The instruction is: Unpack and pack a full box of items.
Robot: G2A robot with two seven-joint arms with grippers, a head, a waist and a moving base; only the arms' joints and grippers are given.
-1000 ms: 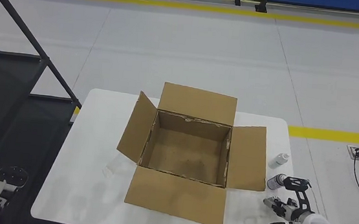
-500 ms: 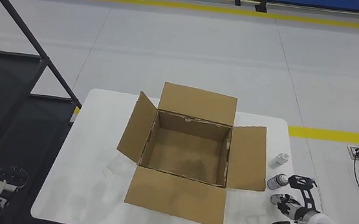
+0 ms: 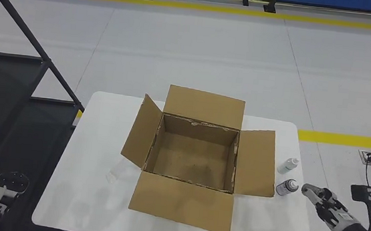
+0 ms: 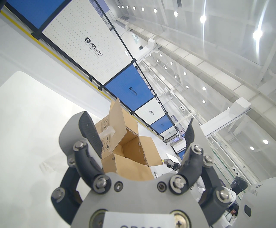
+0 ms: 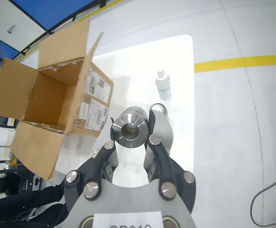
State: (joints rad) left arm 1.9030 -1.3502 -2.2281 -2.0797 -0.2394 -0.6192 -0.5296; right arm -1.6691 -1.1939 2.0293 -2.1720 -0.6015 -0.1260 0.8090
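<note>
1. The right hand [image 5: 132,122] is nearest, close to the right edge of the white surface [image 3: 92,174]. It is clenched on a metal cylinder [image 5: 131,129], with a finger pressed against each side. The cylinder's hollow end faces the wrist camera.
2. The left hand [image 4: 138,121] is released, its two ribbed fingers [image 4: 90,131] spread wide apart. It points across the surface toward the box [image 4: 129,168] from the left side.
3. Just beyond the right hand, a can [image 3: 287,186] with a silver top stands on the surface, close beside the box's right flap. In the right wrist view one finger partly hides it.
4. A little farther back, a white bottle [image 3: 289,164] with a narrow cap stands upright near the right edge of the surface. It is apart from the can.
5. The box is brown cardboard and sits in the middle of the surface with all four flaps open. The left flap tilts upward, and the right flap reaches out toward the can and bottle. Printed labels cover the box's right outer wall, and its inner floor is in plain sight from above.
</note>
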